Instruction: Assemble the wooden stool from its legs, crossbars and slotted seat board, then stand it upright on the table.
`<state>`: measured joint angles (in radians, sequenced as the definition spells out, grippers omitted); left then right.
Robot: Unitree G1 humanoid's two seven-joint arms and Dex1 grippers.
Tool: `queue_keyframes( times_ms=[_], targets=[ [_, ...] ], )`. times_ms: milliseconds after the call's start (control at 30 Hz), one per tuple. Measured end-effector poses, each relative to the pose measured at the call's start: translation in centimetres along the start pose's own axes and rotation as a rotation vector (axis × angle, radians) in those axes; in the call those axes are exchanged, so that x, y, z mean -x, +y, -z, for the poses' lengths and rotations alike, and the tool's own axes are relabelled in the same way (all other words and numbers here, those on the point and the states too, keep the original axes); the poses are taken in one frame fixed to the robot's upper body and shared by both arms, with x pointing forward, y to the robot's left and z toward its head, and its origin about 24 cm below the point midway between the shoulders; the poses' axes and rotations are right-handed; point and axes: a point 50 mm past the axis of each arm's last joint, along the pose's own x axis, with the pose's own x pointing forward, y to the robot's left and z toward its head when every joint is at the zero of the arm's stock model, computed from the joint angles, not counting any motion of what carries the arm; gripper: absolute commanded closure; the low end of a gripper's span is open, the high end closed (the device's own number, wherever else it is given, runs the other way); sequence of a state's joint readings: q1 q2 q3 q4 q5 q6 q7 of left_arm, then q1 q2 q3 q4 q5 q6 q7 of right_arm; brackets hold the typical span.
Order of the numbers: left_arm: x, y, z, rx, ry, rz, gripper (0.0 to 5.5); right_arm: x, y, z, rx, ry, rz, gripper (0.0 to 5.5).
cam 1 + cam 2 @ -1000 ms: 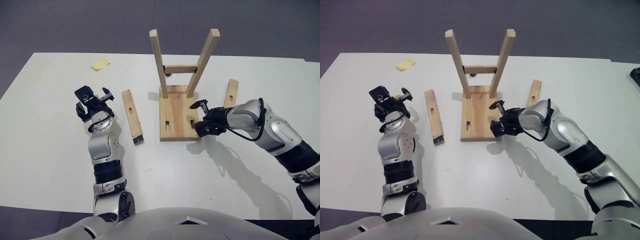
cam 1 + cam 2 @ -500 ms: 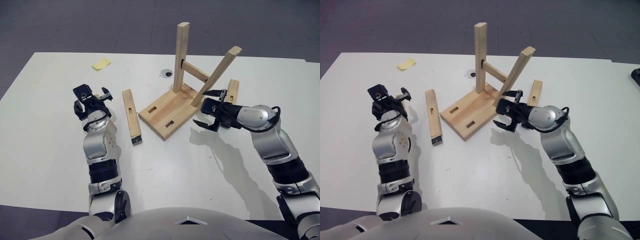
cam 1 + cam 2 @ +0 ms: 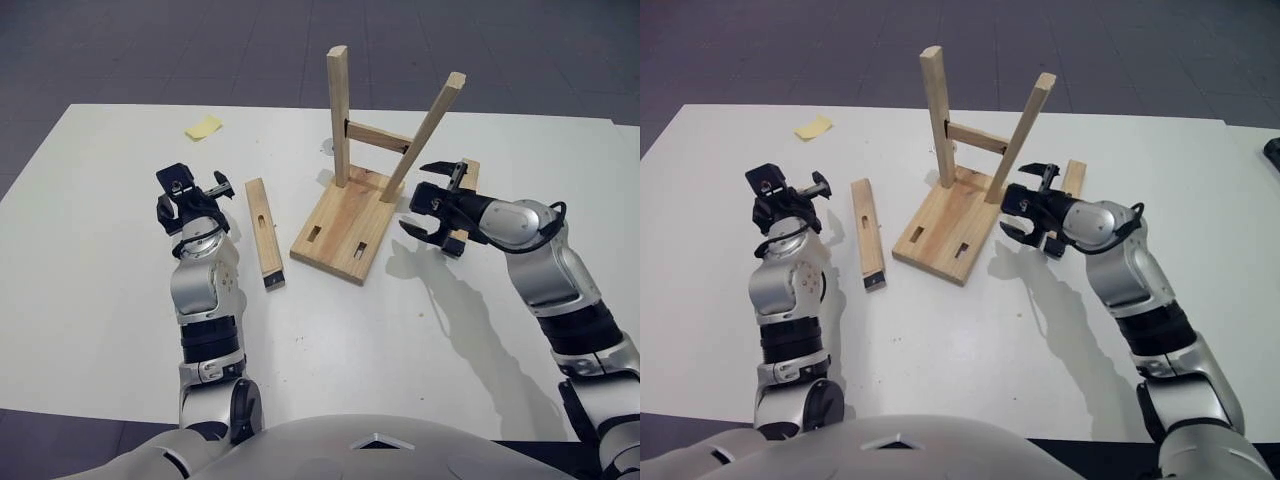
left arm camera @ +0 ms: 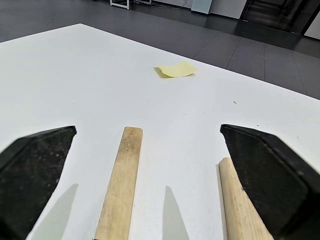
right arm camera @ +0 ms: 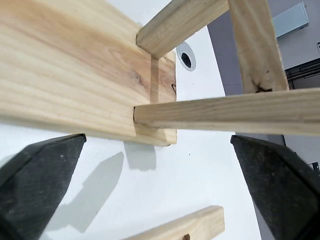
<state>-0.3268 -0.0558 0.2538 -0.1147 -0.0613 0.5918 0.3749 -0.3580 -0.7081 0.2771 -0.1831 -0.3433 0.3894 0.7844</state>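
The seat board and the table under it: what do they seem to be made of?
Seat board: pale, unfinished-looking wood, perhaps pine; grain lines show plainly in the right wrist view. Table: smooth matte white top, probably laminate or painted board; no grain shows, so it is uncertain.

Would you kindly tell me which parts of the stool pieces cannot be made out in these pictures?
Right loose leg: in the eye views it is mostly hidden behind the right gripper, and only part of a slot shows in the right wrist view.
Left loose leg: the dark tip at its near end is too small to identify.
Seat board: its underside lies on the table, hidden in every view.
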Motion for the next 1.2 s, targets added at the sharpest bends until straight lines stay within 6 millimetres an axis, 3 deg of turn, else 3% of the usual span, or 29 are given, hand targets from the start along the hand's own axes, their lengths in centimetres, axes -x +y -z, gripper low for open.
queue_keyframes(
  times_ms=[133, 300, 533, 800, 1033, 1200],
  targets=[
    [-0.1, 0.9, -0.2, -0.035, -0.012, 0.013, 0.11, 0.9, -1.0, 0.4, -0.060, -0.008, 0.050, 0.10],
    [-1.8, 4.7, -0.6, -0.217, 0.009, 0.028, 0.11, 3.0, -1.9, -0.5, -0.396, -0.177, 0.153, 0.10],
    [-3.7, 4.7, 3.3, -0.345, 0.219, 0.207, 0.11, 2.7, -0.6, -2.5, -0.594, -0.292, 0.176, 0.10],
    [-5.3, 6.7, 2.9, -0.225, 0.357, 0.269, 1.24, 2.6, -0.1, -3.7, -0.695, -0.348, 0.211, 0.10],
    [-5.6, 8.5, 2.1, -0.293, 0.443, 0.346, 2.39, 2.9, -0.4, -3.9, -0.776, -0.390, 0.264, 0.10],
    [-5.5, 8.4, 2.0, -0.355, 0.467, 0.418, 3.20, 2.8, -0.4, -4.1, -0.804, -0.401, 0.286, 0.10]
  ],
)
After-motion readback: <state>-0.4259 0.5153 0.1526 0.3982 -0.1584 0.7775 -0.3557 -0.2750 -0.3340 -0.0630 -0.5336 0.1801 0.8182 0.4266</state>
